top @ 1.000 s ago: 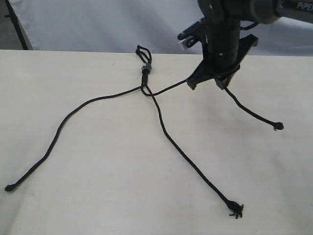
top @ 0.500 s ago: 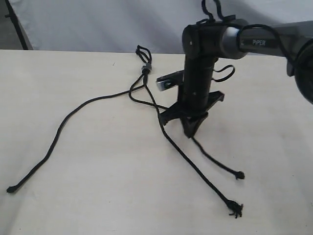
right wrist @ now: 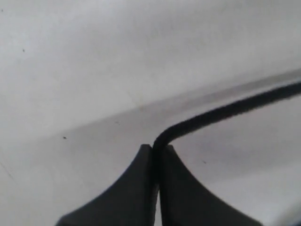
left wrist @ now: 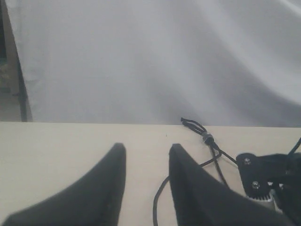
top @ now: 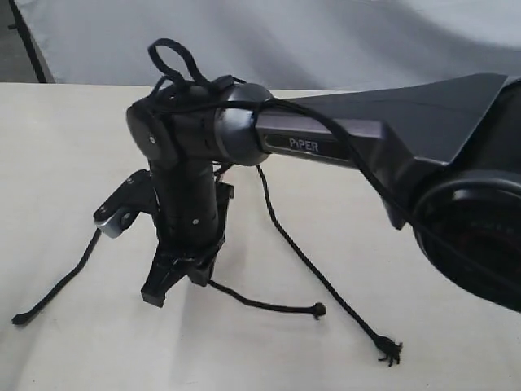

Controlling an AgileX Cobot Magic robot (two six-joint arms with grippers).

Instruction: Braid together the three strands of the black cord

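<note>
Working with the right arm [top: 309, 142] stretched across the middle of the exterior view, low over the left part of the worktop [top: 57, 147]. Pinching one of the three strands [top: 260, 305] with the right hand [top: 195, 277], pressed tightly together on it; in the right wrist view, clearly gripped between the two tips, with the strand [right wrist: 225, 111] bending away at once to the side. From that hand, trailing flat over the worktop to a small knotted tip [top: 319, 309]. To the right of it, a second strand [top: 313, 269] running down to a frayed tip [top: 390, 350]; to the left, a third strand [top: 65, 277], partly hidden under the wrist, ending near the left edge. Holding nothing with the left hand [left wrist: 146, 149], spread open above the worktop. Beyond it in the left wrist view, the grey band [left wrist: 207, 138] of the black cord [left wrist: 215, 157] with short loops [left wrist: 192, 124], flat on the worktop near its far edge; hidden behind the arm in the exterior view.
</note>
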